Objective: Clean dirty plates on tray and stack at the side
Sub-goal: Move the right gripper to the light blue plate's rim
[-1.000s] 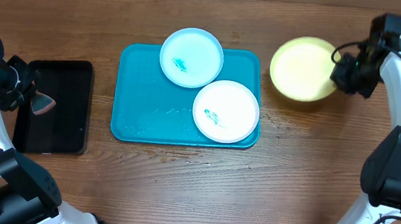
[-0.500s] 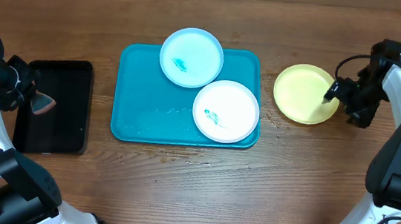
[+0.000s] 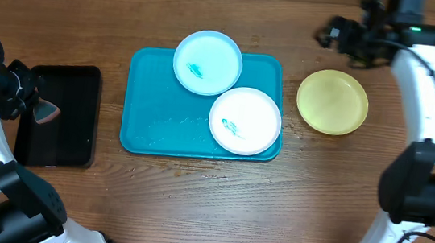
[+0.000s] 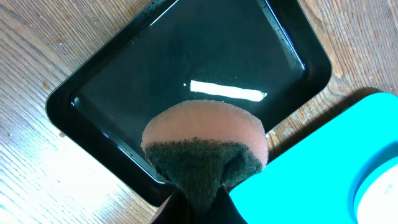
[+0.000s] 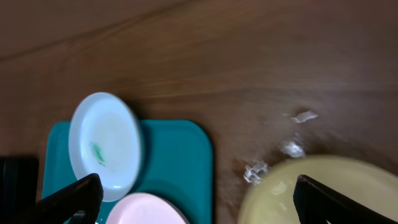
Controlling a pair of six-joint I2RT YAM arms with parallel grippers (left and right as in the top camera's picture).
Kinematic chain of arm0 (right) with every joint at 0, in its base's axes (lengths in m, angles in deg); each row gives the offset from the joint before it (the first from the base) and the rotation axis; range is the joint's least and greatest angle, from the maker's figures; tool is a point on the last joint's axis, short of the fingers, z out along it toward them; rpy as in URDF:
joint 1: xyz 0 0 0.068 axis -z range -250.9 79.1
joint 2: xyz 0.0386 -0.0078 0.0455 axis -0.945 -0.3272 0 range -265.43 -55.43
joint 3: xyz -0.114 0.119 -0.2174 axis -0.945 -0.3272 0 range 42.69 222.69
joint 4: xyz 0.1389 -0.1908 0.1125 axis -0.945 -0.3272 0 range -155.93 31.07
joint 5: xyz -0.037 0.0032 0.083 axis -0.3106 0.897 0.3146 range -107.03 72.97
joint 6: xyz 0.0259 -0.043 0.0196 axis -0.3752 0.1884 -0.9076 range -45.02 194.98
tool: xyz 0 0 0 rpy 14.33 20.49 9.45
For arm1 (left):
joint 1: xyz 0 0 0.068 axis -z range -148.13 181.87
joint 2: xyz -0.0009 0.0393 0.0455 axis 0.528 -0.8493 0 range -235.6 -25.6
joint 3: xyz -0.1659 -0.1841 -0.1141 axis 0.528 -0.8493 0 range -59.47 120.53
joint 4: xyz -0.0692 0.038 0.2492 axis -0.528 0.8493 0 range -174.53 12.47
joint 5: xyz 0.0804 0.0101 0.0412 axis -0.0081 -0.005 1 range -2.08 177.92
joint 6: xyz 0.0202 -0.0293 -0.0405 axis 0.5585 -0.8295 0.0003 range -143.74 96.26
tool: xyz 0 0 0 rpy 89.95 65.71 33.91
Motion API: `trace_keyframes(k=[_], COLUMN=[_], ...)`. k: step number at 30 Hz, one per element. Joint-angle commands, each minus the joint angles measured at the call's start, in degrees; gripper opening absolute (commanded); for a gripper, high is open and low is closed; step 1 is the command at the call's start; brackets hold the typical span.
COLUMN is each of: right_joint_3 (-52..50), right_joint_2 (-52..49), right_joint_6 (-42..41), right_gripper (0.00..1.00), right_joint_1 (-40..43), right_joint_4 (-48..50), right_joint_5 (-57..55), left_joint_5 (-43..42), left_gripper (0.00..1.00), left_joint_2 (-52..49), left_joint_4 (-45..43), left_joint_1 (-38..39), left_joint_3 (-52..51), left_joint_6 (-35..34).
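On our brown wooden table (image 3: 192, 208), the yellow-green plate (image 3: 332, 102) lies just right of the turquoise tray (image 3: 153, 115), which carries the smeared blue plate (image 3: 207, 62) and white plate (image 3: 245, 121). Our right gripper (image 3: 340, 36) gapes empty (wet flecks (image 5: 292, 148) glisten on the wood). Our left gripper (image 3: 38, 108) pinches a sponge (image 4: 205, 146) over the black tray (image 3: 58, 133).

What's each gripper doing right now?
Left gripper: closed on the sponge.
Right gripper: open, holding nothing.
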Motion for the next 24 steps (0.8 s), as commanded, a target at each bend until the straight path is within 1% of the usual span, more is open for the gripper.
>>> trace_keyframes(k=[1, 4, 7, 10, 15, 18, 19, 21, 24], right_joint_3=[-0.1, 0.0, 0.7, 1.8, 1.8, 1.8, 1.8, 1.8, 1.8], right_joint_2=[-3.3, -7.1, -9.7, -11.0, -12.7, -15.5, -16.2, -17.4, -18.5], right_joint_6=[1.4, 6.4, 6.7, 7.3, 12.9, 12.9, 13.0, 13.3, 13.3], right_gripper=[1.00, 1.00, 1.00, 1.00, 1.00, 1.00, 0.99, 0.93, 0.82], right_joint_1=[-6.8, -12.7, -15.7, -17.8, -20.4, -20.8, -20.8, -20.8, -21.1], right_joint_4=[4.3, 10.5, 13.2, 15.0, 21.7, 24.5, 24.8, 25.2, 26.2], right_joint_5=[-6.0, -12.2, -14.7, -14.8, -15.6, -17.8, -17.7, -16.2, -12.3], left_joint_5=[-0.4, -0.4, -0.4, -0.4, -0.4, -0.4, -0.4, -0.4, -0.4], left_gripper=[0.04, 0.04, 0.04, 0.04, 0.04, 0.04, 0.04, 0.04, 0.04], left_joint_2=[0.8, 0.8, 0.8, 0.8, 0.8, 0.8, 0.8, 0.8, 0.8], left_joint_4=[0.0, -0.1, -0.1, -0.6, -1.5, -1.3, -1.2, -1.2, -1.3], left_joint_1=[0.2, 0.5, 0.6, 0.6, 0.6, 0.6, 0.6, 0.6, 0.6], left_joint_3=[-0.2, -0.2, -0.2, -0.2, -0.2, -0.2, -0.2, -0.2, -0.2], left_joint_6=[-0.6, -0.6, -0.5, -0.6, -0.5, -0.3, -0.3, -0.3, -0.4])
